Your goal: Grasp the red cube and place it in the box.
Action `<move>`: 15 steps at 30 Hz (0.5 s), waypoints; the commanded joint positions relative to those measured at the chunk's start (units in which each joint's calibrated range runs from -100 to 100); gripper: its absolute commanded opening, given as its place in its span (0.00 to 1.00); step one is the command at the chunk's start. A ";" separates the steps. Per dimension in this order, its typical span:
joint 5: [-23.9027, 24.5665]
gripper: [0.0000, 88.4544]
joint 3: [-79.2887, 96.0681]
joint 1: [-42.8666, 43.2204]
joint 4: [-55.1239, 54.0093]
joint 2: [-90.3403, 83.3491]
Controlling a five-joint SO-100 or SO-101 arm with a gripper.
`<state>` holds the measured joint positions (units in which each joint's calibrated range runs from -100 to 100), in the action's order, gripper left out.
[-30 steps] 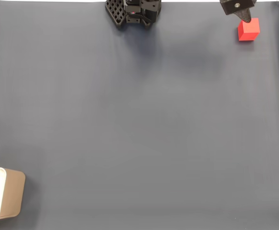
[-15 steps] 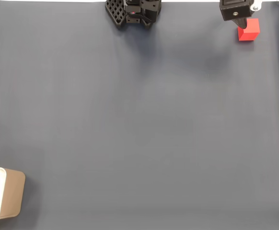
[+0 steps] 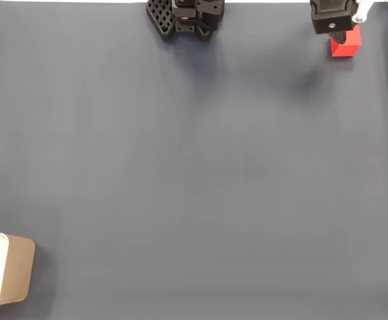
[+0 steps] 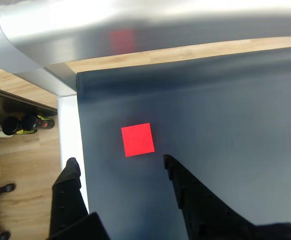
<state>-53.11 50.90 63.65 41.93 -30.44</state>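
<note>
1. through the wrist view i see the red cube [image 4: 138, 139] lying flat on the dark mat [image 4: 225, 110], near its corner.
2. my gripper [image 4: 120, 163] enters from six o'clock, its two black fingers [image 4: 70, 185] spread wide apart.
3. the cube sits at twelve o'clock from the fingertips, untouched.
4. wooden floor [image 4: 20, 155] shows at nine o'clock.

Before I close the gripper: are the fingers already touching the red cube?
No, in the wrist view the red cube sits clear of both fingers.
</note>
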 commanded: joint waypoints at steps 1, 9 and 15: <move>-1.61 0.44 -0.27 -1.08 -1.60 0.02; -3.27 0.44 2.20 -2.57 -4.47 0.72; -3.86 0.44 3.75 -2.78 -6.93 1.93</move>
<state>-56.43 55.06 61.42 36.44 -28.70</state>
